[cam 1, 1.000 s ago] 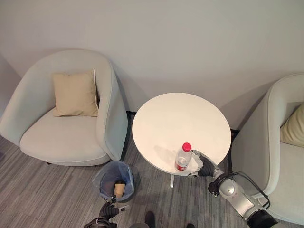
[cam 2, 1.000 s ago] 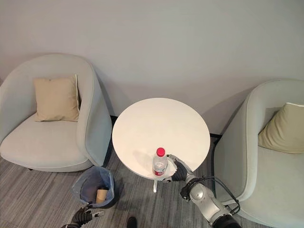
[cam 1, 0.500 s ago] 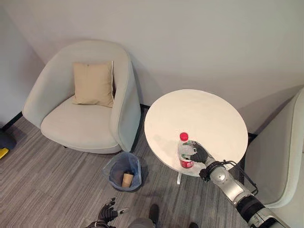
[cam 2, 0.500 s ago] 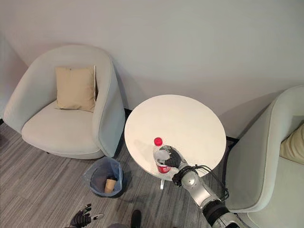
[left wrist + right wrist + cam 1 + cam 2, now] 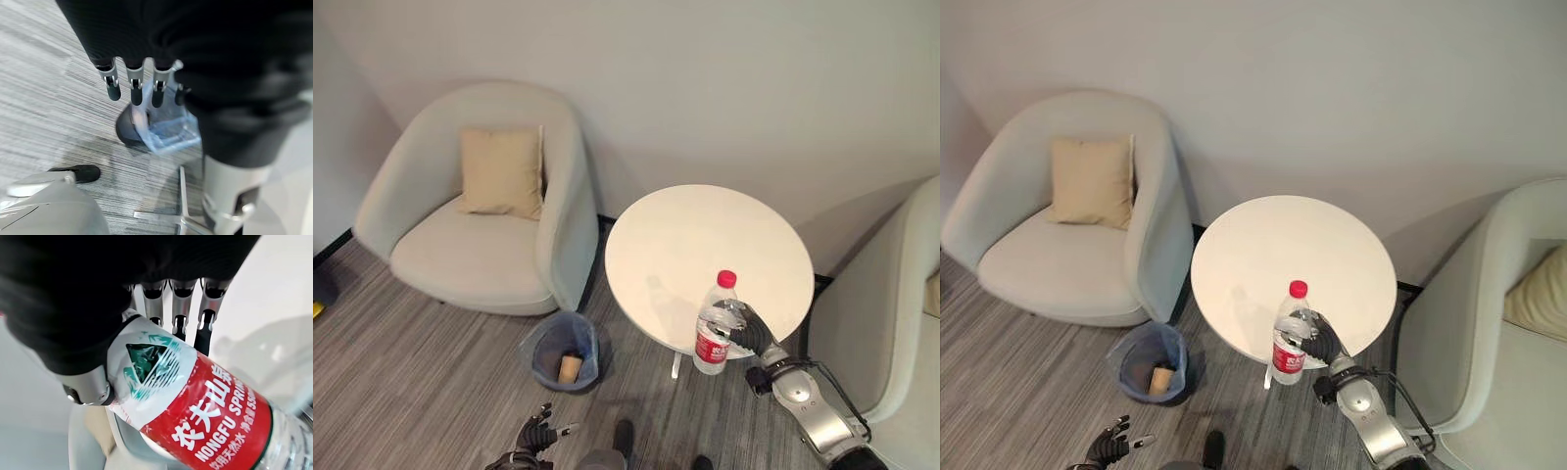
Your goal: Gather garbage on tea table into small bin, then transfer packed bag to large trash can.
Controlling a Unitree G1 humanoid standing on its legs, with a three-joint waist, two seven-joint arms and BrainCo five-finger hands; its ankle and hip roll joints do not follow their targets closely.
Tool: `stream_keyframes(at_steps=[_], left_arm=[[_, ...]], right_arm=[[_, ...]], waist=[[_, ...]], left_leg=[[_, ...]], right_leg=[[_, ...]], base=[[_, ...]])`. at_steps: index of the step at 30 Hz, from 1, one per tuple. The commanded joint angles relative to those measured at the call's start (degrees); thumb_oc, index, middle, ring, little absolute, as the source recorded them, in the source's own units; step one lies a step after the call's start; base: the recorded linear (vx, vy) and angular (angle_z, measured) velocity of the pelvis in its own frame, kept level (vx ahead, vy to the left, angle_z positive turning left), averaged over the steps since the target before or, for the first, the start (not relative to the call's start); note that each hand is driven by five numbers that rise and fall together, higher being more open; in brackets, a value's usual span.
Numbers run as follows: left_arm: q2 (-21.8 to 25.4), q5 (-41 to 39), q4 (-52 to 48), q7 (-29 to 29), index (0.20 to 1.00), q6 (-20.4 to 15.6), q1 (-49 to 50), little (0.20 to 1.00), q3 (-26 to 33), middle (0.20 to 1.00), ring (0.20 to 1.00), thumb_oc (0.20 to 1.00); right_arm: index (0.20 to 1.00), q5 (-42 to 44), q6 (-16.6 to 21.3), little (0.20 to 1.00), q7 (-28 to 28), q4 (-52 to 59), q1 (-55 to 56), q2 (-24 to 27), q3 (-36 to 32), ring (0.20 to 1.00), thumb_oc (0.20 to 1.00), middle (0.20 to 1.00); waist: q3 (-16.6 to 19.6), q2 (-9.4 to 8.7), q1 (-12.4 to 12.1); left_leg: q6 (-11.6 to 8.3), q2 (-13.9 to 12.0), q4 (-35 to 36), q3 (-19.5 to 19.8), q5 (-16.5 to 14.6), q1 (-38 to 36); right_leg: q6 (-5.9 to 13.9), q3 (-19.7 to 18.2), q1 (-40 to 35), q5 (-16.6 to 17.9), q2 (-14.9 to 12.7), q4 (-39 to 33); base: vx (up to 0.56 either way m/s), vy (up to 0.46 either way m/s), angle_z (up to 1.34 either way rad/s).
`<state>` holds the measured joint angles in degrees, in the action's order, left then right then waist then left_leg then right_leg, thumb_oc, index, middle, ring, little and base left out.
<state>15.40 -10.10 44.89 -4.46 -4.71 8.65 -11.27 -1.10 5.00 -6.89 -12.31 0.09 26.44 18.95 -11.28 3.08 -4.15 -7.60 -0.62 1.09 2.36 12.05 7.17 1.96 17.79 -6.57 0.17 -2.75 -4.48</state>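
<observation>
A clear water bottle (image 5: 715, 321) with a red cap and red label is held upright over the near edge of the round white tea table (image 5: 705, 240). My right hand (image 5: 750, 333) is shut on it, fingers curled round the label (image 5: 195, 401). A small bin (image 5: 558, 348) lined with a blue bag stands on the floor left of the table, with a brown paper cup (image 5: 570, 367) inside. My left hand (image 5: 536, 436) hangs low near the floor with straight fingers (image 5: 133, 85), open and holding nothing, on the near side of the small bin (image 5: 164, 125).
A pale armchair (image 5: 480, 255) with a tan cushion (image 5: 499, 171) stands left of the bin. A second pale armchair (image 5: 891, 333) stands close to the table's right side. The table's metal foot (image 5: 183, 196) rests on grey striped carpet.
My right hand has closed round the bottle and raised it off the tabletop, towards the near edge. The camera has shifted. The left hand stays low.
</observation>
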Motion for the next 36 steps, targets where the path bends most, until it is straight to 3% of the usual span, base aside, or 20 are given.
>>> stream_keyframes(at_steps=[1,5,7,9,10,12,17,18,20,21,26,32,36], left_arm=[[1.79,-0.76,-1.83,-0.48,1.000,-1.87,-2.48,1.000,0.04,1.000,1.000,1.000],[1.60,-1.00,-2.12,-1.15,1.000,-2.08,-3.29,1.000,0.11,1.000,1.000,1.000],[1.42,-0.48,-2.18,-1.14,1.000,-2.04,-2.80,1.000,0.07,1.000,1.000,1.000],[1.41,-0.24,-2.04,-1.27,1.000,-2.03,-2.47,1.000,0.45,1.000,1.000,1.000],[1.41,-0.24,-2.00,-1.26,1.000,-2.02,-2.42,1.000,0.45,1.000,1.000,1.000],[2.09,-0.70,-2.59,-1.34,1.000,-1.87,-2.46,1.000,1.13,1.000,1.000,1.000],[3.80,-0.66,-2.85,-1.44,1.000,-1.69,-2.49,1.000,2.78,1.000,1.000,1.000],[4.05,-0.78,-3.45,-1.28,1.000,-1.77,-2.40,1.000,2.98,1.000,1.000,1.000],[4.06,-0.71,-3.69,-1.10,1.000,-1.97,-2.29,1.000,3.07,1.000,1.000,1.000],[3.83,-0.86,-3.36,-1.03,1.000,-1.95,-2.61,1.000,2.64,1.000,1.000,1.000],[3.44,-0.51,-2.95,-0.74,1.000,-2.30,-3.74,1.000,2.00,1.000,1.000,1.000],[3.49,0.29,-2.98,0.53,1.000,-1.97,-1.98,1.000,1.52,1.000,1.000,1.000],[3.98,0.39,-2.94,0.28,1.000,-2.03,-2.82,1.000,0.61,1.000,1.000,1.000]], right_arm=[[0.200,1.31,4.55,0.200,-1.84,6.67,-5.07,-0.56,-1.91,0.200,0.200,0.200],[0.200,1.37,3.93,0.200,-2.81,6.93,-6.17,-0.13,-2.71,0.200,0.200,0.200],[0.200,1.00,3.56,0.200,-2.74,6.97,-5.87,-0.09,-3.17,0.200,0.200,0.200],[0.200,0.33,2.93,0.200,-2.60,6.24,-7.12,-1.17,-2.93,0.200,0.200,0.200],[0.200,0.34,2.92,0.200,-2.59,6.21,-7.08,-1.18,-2.89,0.200,0.200,0.200],[0.200,0.91,2.98,0.200,-2.33,6.57,-8.38,-2.04,-2.38,0.200,0.200,0.200],[0.200,1.34,3.42,0.200,-1.88,7.04,-8.93,-3.56,-1.69,0.200,0.200,0.200],[0.200,0.80,3.41,0.200,-1.18,7.95,-8.06,-3.57,-1.49,0.200,0.200,0.200],[0.200,0.45,3.51,0.200,-0.80,8.05,-7.67,-3.23,-1.40,0.200,0.200,0.200],[0.200,0.18,3.52,0.200,-0.85,8.09,-7.71,-2.80,-1.19,0.200,0.200,0.200],[0.200,-0.28,3.74,0.200,-0.26,8.34,-7.12,-1.39,-1.06,0.200,0.200,0.200],[0.200,-1.31,3.41,0.200,1.20,8.16,-7.82,1.32,0.66,0.200,0.200,0.200],[0.200,-2.64,3.53,0.200,0.83,7.94,-13.05,2.75,3.66,0.200,0.200,0.200]], waist=[[-0.18,-3.78,0.53],[-0.14,-4.08,0.89],[0.68,-3.45,1.24],[1.03,-2.85,0.87],[1.19,-2.99,0.85],[0.60,-3.05,0.07],[-0.30,-3.27,-0.88],[-0.87,-3.26,-0.10],[-1.25,-3.10,0.36],[-2.15,-3.01,1.20],[-3.25,-3.35,2.16],[-2.18,-3.57,1.02],[-4.08,-3.33,-0.18]], left_leg=[[3.97,-2.41,-9.88,-10.11,-11.61,1.67],[4.16,-5.63,-11.27,-15.64,-12.20,2.21],[4.06,-5.46,-8.29,-16.14,-13.89,-0.59],[6.14,-3.44,-7.67,-16.60,-14.56,-1.32],[5.67,-3.30,-7.66,-15.99,-15.71,-1.88],[7.29,-2.45,-8.10,-16.39,-15.53,-1.17],[8.93,-1.36,-7.56,-16.28,-16.63,-1.36],[9.33,-0.70,-6.65,-15.37,-16.63,-2.17],[9.66,0.08,-5.85,-14.60,-16.57,-2.85],[9.96,0.82,-4.98,-13.11,-16.58,-3.49],[9.93,2.69,-5.69,-9.25,-16.48,-2.98],[8.55,2.96,-5.99,-6.60,-16.36,-2.18],[7.52,2.75,-7.36,-5.31,-15.71,0.84]], right_leg=[[1.06,0.59,0.62,-7.98,-2.48,3.24],[1.96,3.51,-0.13,-7.82,-4.20,3.43],[2.89,4.08,-1.25,-9.03,-4.78,4.04],[4.02,4.43,0.31,-8.22,-8.09,8.02],[4.30,3.75,-0.13,-9.21,-8.10,8.18],[4.40,3.00,2.39,-8.12,-9.47,10.94],[5.58,0.68,6.48,-7.36,-10.95,16.75],[5.23,-2.34,9.40,-6.71,-9.14,18.58],[5.08,-4.46,10.80,-6.18,-7.50,17.12],[4.66,-6.94,13.93,-5.61,-5.15,16.21],[4.61,-10.89,14.96,-4.20,-3.27,12.89],[3.46,-8.78,11.91,-3.59,-2.94,8.36],[2.96,-6.24,12.59,-3.72,-3.29,7.99]], base=[[-0.01,0.096,0.72],[0.09,0.143,0.43],[0.23,0.281,0.58],[0.18,0.411,0.18],[0.06,0.301,0.03],[0.03,0.188,0.06],[0.04,0.127,-0.17],[0.08,0.137,-0.06],[0.08,0.091,-0.07],[0.05,0.037,0.11],[0.03,-0.008,0.38],[0.06,-0.089,0.52],[-0.03,-0.068,0.40]])
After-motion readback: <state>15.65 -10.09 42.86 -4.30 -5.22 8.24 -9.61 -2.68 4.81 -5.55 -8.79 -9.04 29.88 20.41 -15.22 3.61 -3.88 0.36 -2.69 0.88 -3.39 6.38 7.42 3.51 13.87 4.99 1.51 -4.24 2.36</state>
